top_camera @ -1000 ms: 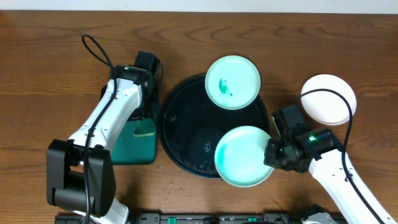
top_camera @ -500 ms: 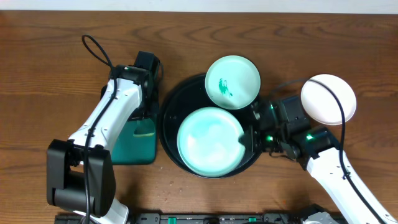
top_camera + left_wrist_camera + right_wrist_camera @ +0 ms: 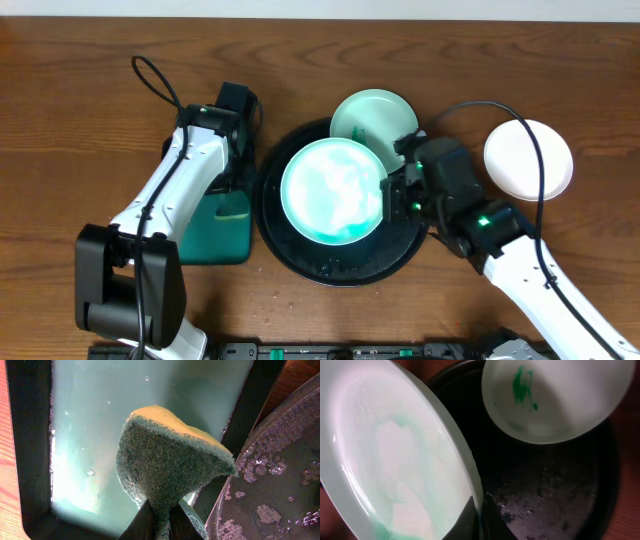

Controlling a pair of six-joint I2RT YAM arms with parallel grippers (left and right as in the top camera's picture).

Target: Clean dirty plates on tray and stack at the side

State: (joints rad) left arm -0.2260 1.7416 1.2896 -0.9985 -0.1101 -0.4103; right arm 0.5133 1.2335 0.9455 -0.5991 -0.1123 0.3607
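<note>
A pale mint plate (image 3: 330,190), wet with teal-green smears, is held tilted over the middle of the black tray (image 3: 320,262). My right gripper (image 3: 390,196) is shut on its right rim, and the right wrist view shows the jaws (image 3: 479,510) pinching that edge of the plate (image 3: 395,460). A second mint plate (image 3: 375,115) with a green smear (image 3: 522,385) leans on the tray's far rim, partly hidden behind the first. A white plate (image 3: 528,160) lies on the table to the right. My left gripper (image 3: 161,520) is shut on a green-and-yellow sponge (image 3: 170,465).
The sponge hangs over a dark green rectangular sponge tray (image 3: 27,435) holding shallow water, just left of the black tray (image 3: 280,485). Foam and droplets dot the black tray's floor. A black cable (image 3: 160,85) loops behind the left arm.
My right gripper has carried the mint plate from the tray's lower right rim up and left over its middle, covering part of the smeared plate. The left arm has stayed still.
</note>
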